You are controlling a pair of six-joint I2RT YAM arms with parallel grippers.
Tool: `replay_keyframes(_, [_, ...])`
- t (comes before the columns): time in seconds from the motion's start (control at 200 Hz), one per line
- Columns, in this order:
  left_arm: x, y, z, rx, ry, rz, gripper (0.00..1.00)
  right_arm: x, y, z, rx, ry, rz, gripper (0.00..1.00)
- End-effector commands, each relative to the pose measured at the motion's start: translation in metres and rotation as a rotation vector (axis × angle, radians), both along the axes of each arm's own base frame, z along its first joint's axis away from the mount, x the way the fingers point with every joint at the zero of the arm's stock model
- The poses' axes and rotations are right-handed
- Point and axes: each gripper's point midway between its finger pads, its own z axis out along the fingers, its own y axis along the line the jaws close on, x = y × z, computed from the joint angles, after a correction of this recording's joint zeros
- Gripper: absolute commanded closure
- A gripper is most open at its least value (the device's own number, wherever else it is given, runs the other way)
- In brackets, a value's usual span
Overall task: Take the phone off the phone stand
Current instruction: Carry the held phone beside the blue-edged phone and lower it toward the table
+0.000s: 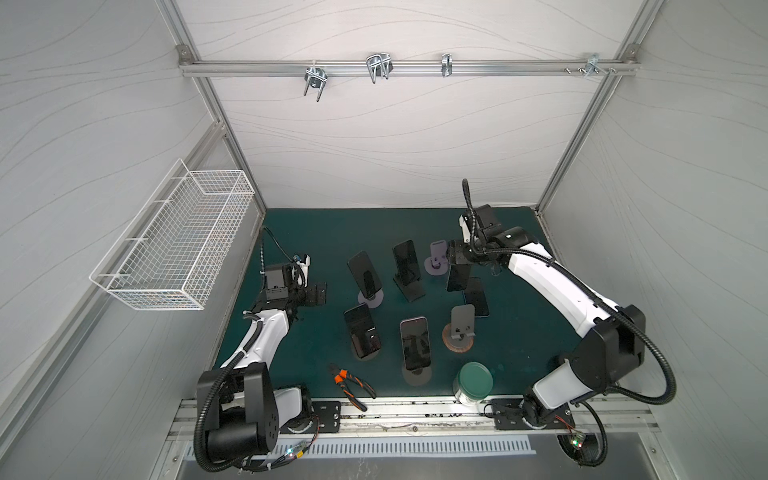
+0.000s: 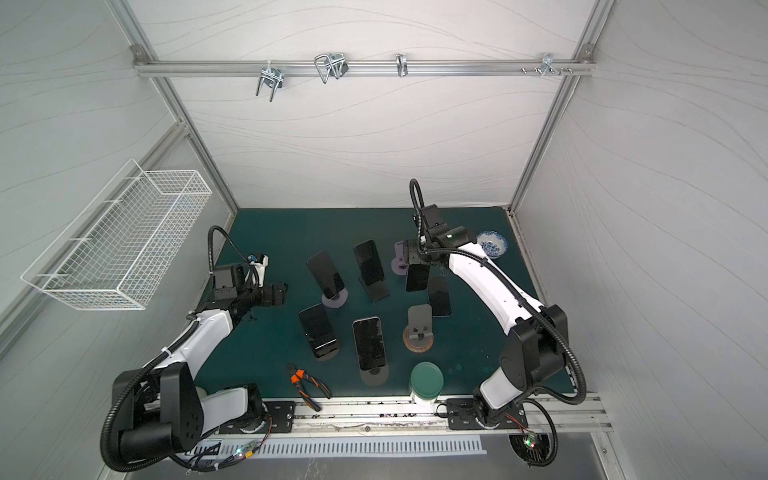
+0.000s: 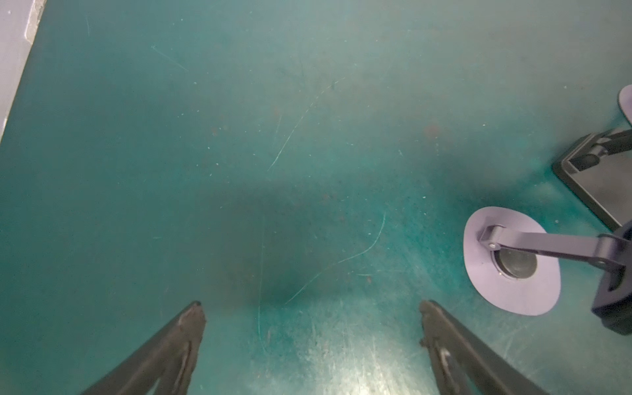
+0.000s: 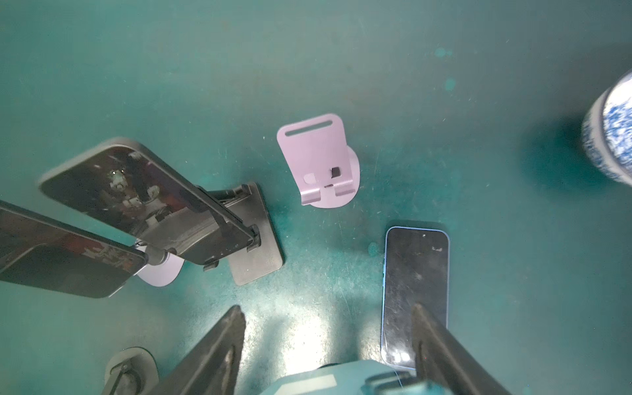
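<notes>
My right gripper (image 1: 456, 266) is shut on a dark phone (image 1: 459, 277), which hangs upright above the mat just in front of the empty purple phone stand (image 1: 437, 257). In the right wrist view the purple phone stand (image 4: 318, 164) stands bare, and the held phone's end (image 4: 325, 379) sits between the fingers (image 4: 222, 345). A blue-edged phone (image 4: 415, 290) lies flat on the mat beside it. My left gripper (image 3: 311, 307) is open over bare mat at the left, holding nothing.
Several other phones rest on stands mid-mat (image 1: 365, 274) (image 1: 405, 262) (image 1: 361, 330) (image 1: 414, 343). An empty wooden-base stand (image 1: 459, 328), pliers (image 1: 349, 382), a green-lidded jar (image 1: 473, 382) and a blue-white bowl (image 2: 491, 244) stand around. A wire basket (image 1: 174, 245) hangs on the left wall.
</notes>
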Motion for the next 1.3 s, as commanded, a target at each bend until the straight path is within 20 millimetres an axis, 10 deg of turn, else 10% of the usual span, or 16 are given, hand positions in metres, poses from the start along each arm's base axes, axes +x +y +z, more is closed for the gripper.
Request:
replay_keyframes(0.0, [0.014,0.005,0.019,0.016,-0.052,0.012,0.00,0.005,0.007,-0.016,0.025,0.020,-0.002,0.44])
replay_keyframes(1.296, [0.013,0.003,0.020,0.013,-0.060,-0.003,0.00,-0.039,0.023,-0.122,-0.108,0.237,0.005,0.41])
